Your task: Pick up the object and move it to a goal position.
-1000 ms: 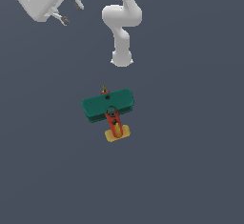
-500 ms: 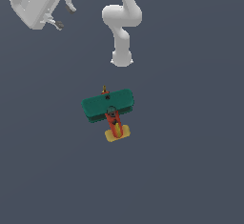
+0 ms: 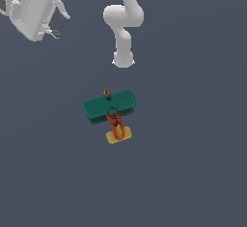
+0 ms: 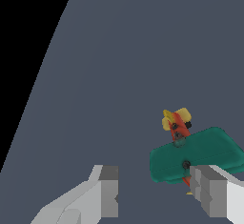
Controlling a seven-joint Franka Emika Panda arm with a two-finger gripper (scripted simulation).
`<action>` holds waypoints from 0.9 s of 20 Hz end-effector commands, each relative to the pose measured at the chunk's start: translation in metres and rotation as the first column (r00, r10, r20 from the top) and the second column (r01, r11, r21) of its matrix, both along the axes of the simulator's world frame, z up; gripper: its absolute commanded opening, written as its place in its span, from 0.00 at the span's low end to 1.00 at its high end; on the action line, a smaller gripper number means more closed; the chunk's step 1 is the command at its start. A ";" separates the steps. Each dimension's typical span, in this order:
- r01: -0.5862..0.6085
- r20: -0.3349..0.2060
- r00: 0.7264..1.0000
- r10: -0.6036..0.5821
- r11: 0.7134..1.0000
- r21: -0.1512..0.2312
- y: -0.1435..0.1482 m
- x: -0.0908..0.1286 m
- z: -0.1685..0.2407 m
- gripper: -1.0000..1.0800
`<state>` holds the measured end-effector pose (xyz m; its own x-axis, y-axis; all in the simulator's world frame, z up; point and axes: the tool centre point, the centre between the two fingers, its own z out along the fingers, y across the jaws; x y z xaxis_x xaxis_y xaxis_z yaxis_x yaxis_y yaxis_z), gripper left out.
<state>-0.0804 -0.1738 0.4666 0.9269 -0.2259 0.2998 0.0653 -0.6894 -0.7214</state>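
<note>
The object, a toy biplane with teal-green wings, a red-orange fuselage and a yellow tail, rests on the grey floor near the middle of the exterior view. My gripper hangs high at the exterior view's upper left, far from the plane and not touching it. It is open, with nothing between its fingers. In the wrist view the biplane lies beyond the gripper, partly behind one fingertip. The other fingertip stands well apart from it.
The arm's white base and lower links rise just behind the plane in the exterior view. The grey floor spreads flat all around. In the wrist view the floor's edge meets black void.
My gripper has drifted toward the exterior view's left and turned somewhat. The biplane has not moved.
</note>
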 end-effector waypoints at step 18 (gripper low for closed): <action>-0.005 -0.011 1.000 0.007 0.979 0.205 -0.027 0.015 -0.064 0.62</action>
<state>-0.0663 -0.1994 0.4085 0.9309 -0.2726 0.2430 0.0611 -0.5398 -0.8395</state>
